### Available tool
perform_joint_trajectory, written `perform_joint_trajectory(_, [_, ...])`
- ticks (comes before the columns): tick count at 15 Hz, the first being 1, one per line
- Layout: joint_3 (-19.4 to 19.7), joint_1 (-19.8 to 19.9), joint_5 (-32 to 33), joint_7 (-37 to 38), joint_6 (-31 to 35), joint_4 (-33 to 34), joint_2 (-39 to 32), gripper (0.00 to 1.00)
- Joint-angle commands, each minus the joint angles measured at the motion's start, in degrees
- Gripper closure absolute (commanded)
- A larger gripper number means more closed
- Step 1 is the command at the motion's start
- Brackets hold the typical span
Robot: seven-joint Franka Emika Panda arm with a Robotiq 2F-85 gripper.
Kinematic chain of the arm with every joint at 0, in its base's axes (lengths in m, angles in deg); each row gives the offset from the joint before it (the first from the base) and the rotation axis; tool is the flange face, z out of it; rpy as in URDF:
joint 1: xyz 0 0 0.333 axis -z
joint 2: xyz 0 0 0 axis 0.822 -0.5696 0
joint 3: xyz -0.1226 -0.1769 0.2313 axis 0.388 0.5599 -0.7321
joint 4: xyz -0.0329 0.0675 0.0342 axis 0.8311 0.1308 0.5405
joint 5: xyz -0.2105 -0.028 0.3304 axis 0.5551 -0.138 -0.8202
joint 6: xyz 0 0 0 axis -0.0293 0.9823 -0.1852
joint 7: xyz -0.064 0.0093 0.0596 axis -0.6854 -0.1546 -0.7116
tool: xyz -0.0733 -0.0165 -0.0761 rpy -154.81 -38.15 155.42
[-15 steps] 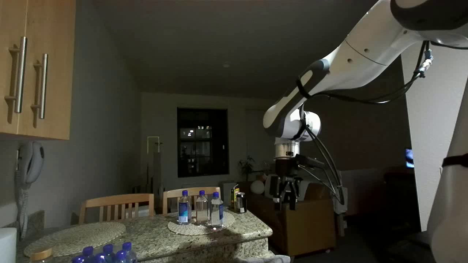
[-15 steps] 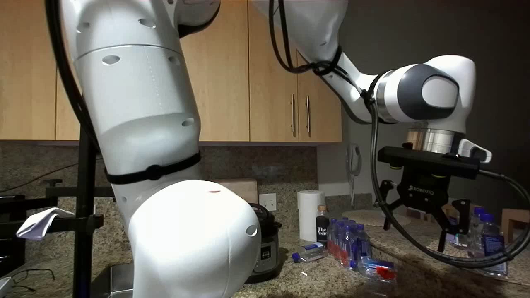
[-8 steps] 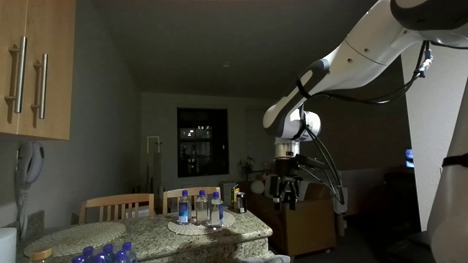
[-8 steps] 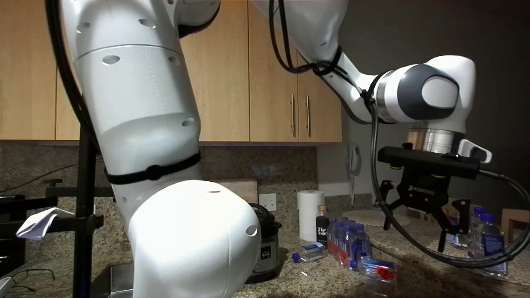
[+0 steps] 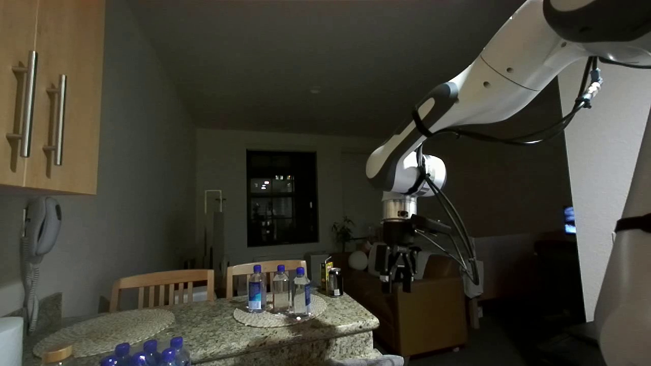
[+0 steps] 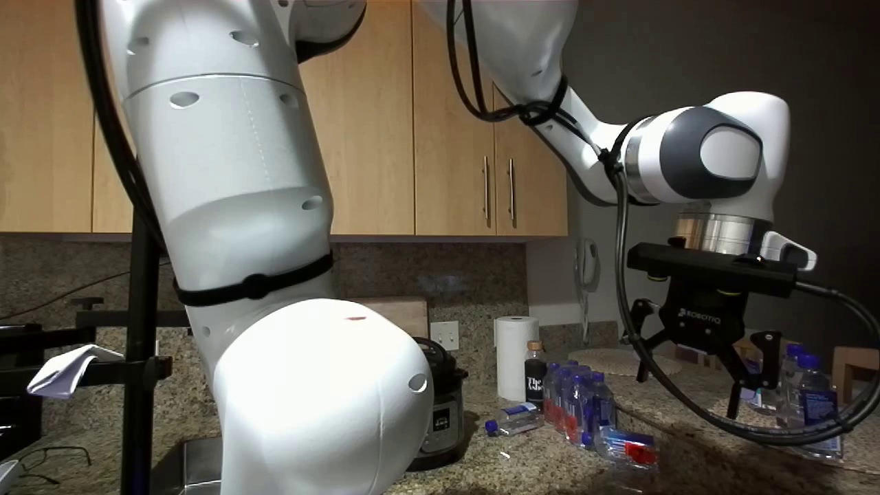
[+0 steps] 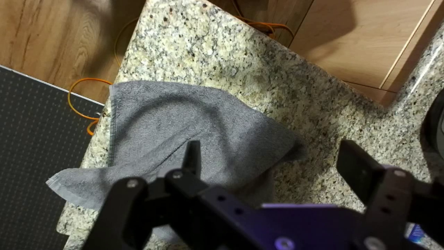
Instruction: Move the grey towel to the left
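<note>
So, from the left of the wrist view: a dark dotted floor covering [image 7: 34, 152] meets wood flooring [image 7: 52, 45], and an orange cable [image 7: 91, 78] loops beside the granite worktop [image 7: 194, 38]. Next comes the grey towel [image 7: 173, 121], loosely spread with folds across it; it lies on the worktop, one corner jutting out past the left edge. Then come the jaws, spread wide, with nothing but air between them. The left jaw in this view overlaps the towel, the right one bare granite, and both are raised clear of the cloth. Farther right, a dark rounded object [image 7: 438, 121] is only partly in view.

In an exterior view, a wall telephone [image 5: 43, 226], three blue-capped water bottles [image 5: 280, 292] on a woven placemat [image 5: 269, 320] and a dark can [image 5: 335, 282] lead across to the jaws, which hang pointing down, with a brown sofa [image 5: 432, 317] behind them. In an exterior view, a multicooker [image 6: 443, 423], a paper towel roll [image 6: 515, 357] and a cluster of upright bottles [image 6: 577, 402] come before the jaws, whose two sides again stand far apart and grip nothing.
</note>
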Motion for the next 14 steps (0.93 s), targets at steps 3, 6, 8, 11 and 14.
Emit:
perform_joint_trajectory(3, [-2.2,2.4,-0.7,-0.5,-0.1,0.1,-0.2,0.0])
perform_joint_trajectory(6, [-3.5,1.9,-1.2,-1.2,0.8,1.2,-3.3,0.0])
perform_joint_trajectory(8, [-4.6,1.7,-1.9,-0.6,4.1,1.2,-4.8,0.0])
perform_joint_trajectory(11, [-6.0,1.9,-3.6,1.4,15.4,0.3,-7.6,0.0])
perform_joint_trajectory(14, [-6.8,2.6,-5.0,2.8,26.4,1.3,-13.3,0.0])
